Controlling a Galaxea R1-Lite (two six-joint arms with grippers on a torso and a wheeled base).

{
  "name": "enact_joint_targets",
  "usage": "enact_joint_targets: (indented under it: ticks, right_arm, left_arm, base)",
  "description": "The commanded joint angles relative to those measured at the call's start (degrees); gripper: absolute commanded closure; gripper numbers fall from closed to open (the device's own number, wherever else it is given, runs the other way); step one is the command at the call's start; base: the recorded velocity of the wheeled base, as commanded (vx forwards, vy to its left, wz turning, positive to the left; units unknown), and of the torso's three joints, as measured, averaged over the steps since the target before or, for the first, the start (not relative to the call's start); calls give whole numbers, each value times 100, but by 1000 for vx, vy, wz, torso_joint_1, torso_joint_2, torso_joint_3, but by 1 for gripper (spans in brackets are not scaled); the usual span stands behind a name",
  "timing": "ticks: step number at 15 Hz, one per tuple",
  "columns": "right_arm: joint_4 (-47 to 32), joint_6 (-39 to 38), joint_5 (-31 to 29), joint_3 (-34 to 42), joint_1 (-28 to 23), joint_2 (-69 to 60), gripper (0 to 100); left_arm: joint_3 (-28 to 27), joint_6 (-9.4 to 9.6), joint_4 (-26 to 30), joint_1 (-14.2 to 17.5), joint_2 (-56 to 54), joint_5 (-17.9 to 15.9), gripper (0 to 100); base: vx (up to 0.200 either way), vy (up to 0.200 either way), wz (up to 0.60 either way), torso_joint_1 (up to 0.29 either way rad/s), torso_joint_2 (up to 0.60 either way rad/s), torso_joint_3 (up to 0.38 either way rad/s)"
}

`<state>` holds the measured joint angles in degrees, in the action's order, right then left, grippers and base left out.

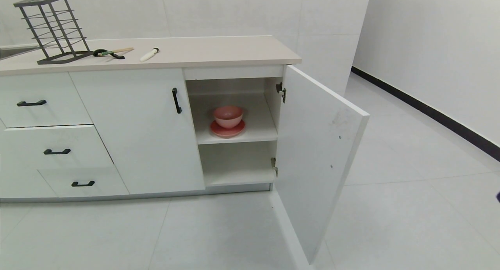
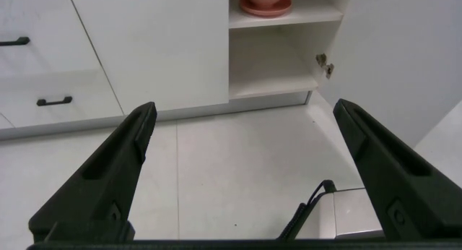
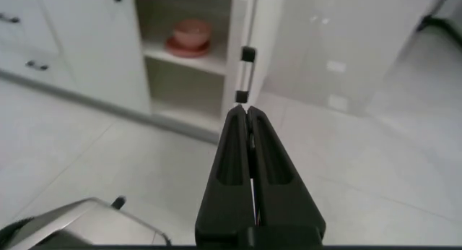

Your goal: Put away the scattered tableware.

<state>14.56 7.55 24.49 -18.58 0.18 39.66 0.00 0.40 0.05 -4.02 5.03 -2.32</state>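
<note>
While the left pincer (image 2: pixel 244 109) gapes wide and the right pincer (image 3: pixel 243 111) is pressed closed on nothing, the pink bowl (image 1: pixel 228 115) sits on its plate (image 1: pixel 227 130) on the shelf (image 1: pixel 259 134), well ahead of both. The open cabinet door (image 1: pixel 316 145) stands nearer the right pincer; a careless swing there could bang it.

text: none legible | cabinet door (image 1: pixel 316 156): small dark specks, seemingly scuffs rather than print
</note>
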Motion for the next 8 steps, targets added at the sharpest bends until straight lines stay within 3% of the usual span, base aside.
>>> enact_joint_targets:
  ticks: [1,2,7,8]
  right_arm:
    - [91,98,91,-295,201,1308,100]
    - [232,142,29,-339,184,1536,100]
    - [3141,318,-138,-67,272,3830,100]
    - [3378,318,-138,-5,281,3936,100]
  left_arm:
    - [0,-5,-5,7,6,3,0]
    - [0,-5,-5,-2,6,3,0]
    - [0,-14,-5,-2,6,-23,0]
    - [0,-14,-5,-2,6,-23,0]
  base:
    - [0,0,0,0,0,0]
    - [0,0,0,0,0,0]
    - [0,0,0,0,0,0]
    - [0,0,0,0,0,0]
